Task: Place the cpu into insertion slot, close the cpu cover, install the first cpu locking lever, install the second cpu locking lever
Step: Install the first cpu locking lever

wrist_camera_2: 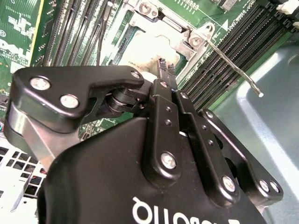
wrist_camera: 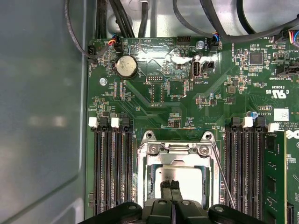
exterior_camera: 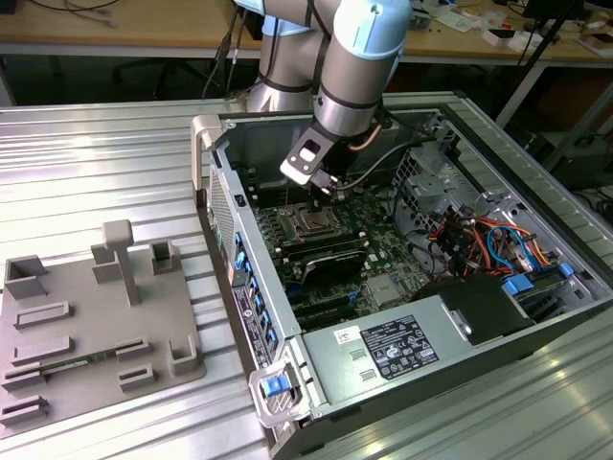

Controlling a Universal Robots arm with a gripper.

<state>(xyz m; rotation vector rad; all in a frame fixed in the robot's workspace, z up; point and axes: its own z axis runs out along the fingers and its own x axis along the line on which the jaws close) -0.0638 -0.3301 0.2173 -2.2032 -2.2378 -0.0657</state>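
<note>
Inside the open computer case [exterior_camera: 251,287], found the claw [exterior_camera: 324,192] hanging low over the insertion slot [exterior_camera: 311,223] on the green board [wrist_camera: 154,79]. Saw its two black fingers [wrist_camera: 166,189] pressed tight together in both wrist views, with nothing held between them. Found the cpu [wrist_camera: 187,176] lying flat in the slot, its dull grey top right under the finger ends. Touching it or just above it: could not tell. Saw the cpu cover [wrist_camera: 177,150] folded down around the cpu, the grey top showing through its square window. Noticed a thin metal lever [wrist_camera: 223,179] between the cover and the long black memory slots [wrist_camera: 243,172], slanting, its bent end hooked to nothing. Outside the case, spotted a grey holder tray [exterior_camera: 86,326] with small blocks standing on it on the ribbed metal tabletop [exterior_camera: 96,163], well apart from the claw.
</note>
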